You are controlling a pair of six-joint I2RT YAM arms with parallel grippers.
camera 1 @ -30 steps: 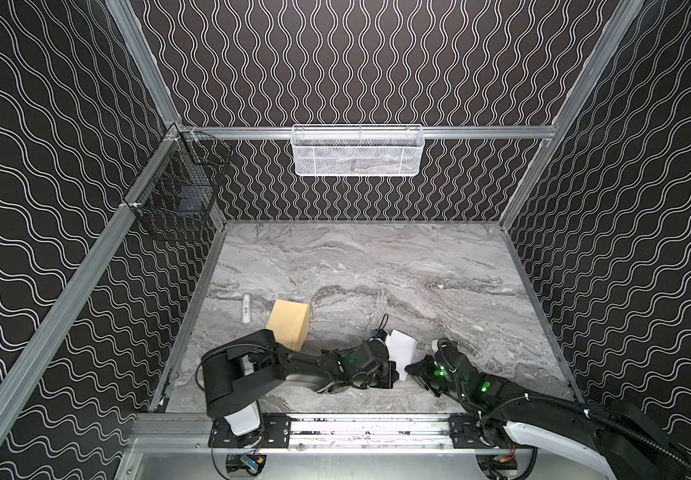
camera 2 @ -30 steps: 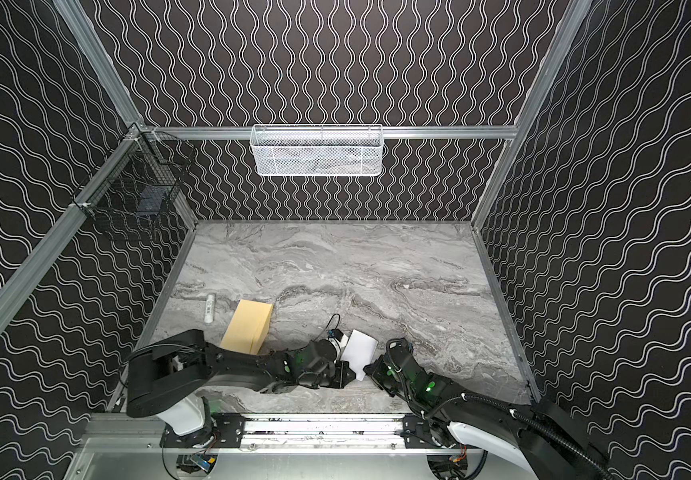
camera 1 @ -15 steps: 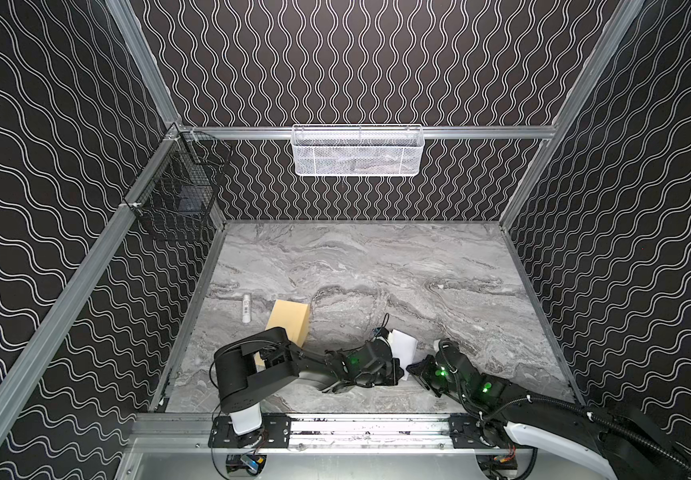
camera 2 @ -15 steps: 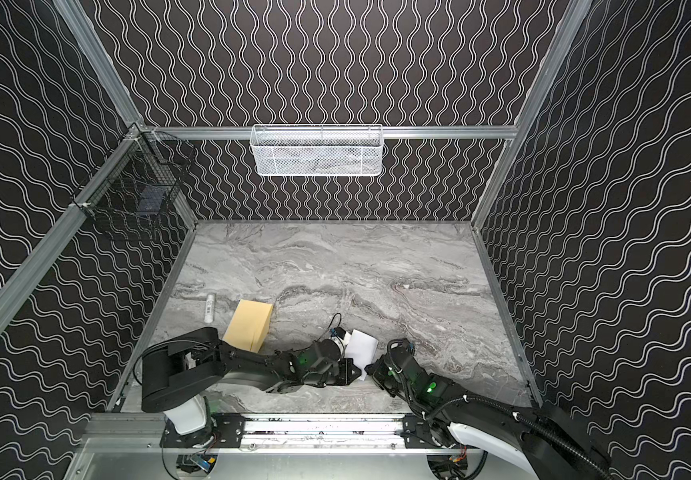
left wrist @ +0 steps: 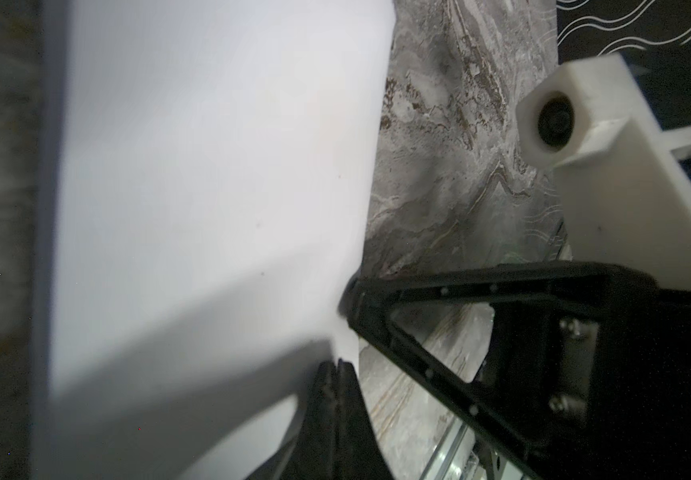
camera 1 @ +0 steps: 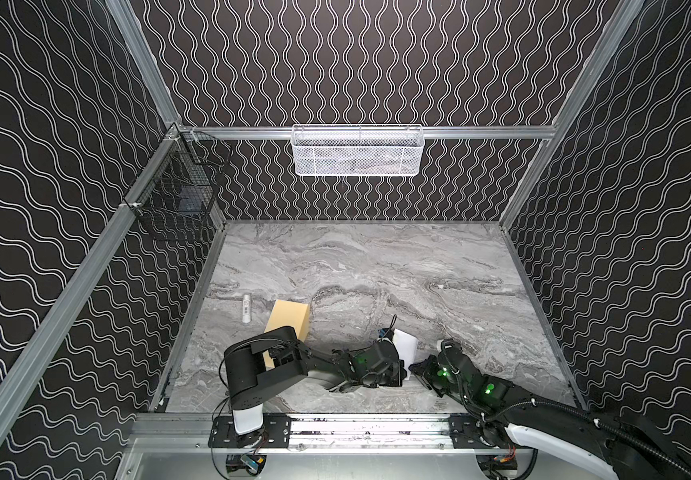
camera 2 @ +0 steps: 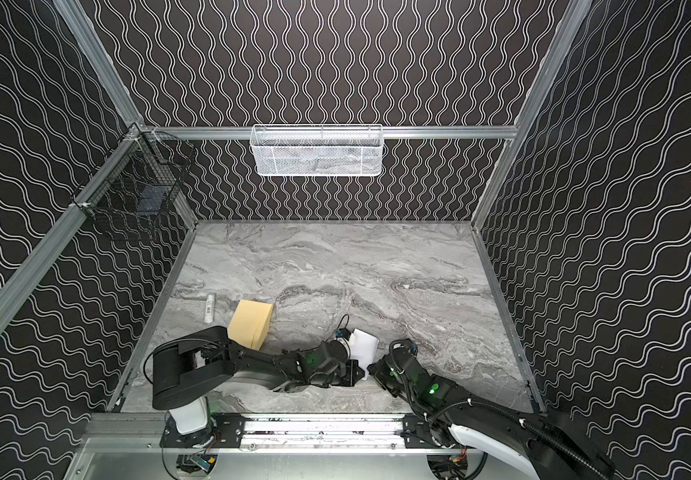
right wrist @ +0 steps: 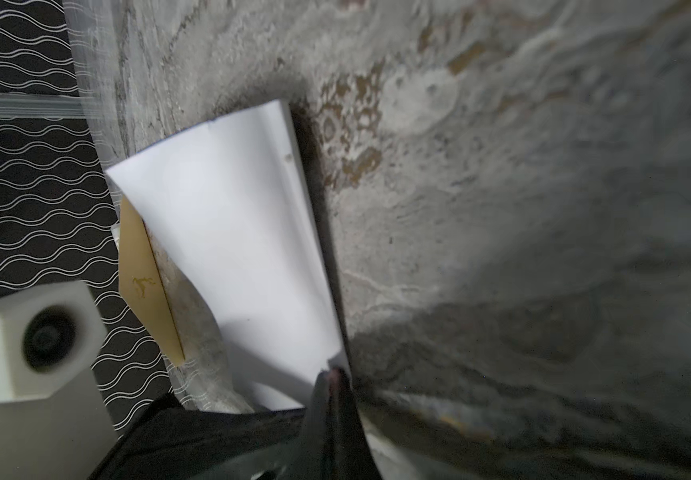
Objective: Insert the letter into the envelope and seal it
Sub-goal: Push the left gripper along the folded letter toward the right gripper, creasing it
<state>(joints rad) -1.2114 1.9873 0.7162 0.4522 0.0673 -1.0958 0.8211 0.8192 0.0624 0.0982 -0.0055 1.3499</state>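
Note:
The letter (camera 1: 406,347) (camera 2: 365,348) shows its plain white back and stands tilted off the marble near the front middle. Both grippers pinch it along the same near edge. My left gripper (left wrist: 337,365) (camera 1: 398,371) is shut on that edge of the letter (left wrist: 210,187). A short way along it, my right gripper (right wrist: 335,372) (camera 1: 417,368) is shut on a corner of the letter (right wrist: 231,232). The tan envelope (camera 1: 289,322) (camera 2: 251,322) lies flat to the left behind my left arm, apart from the letter. Its gold mark shows on the envelope (right wrist: 144,274).
A small white tube (camera 1: 246,307) (camera 2: 209,307) lies left of the envelope near the left wall. A white mesh basket (camera 1: 358,150) hangs on the back wall and a black wire basket (camera 1: 177,199) on the left wall. Patterned walls close in three sides.
My left arm's elbow has swung to the right in front of the envelope. The letter and both gripper tips have barely shifted, and both grips hold.

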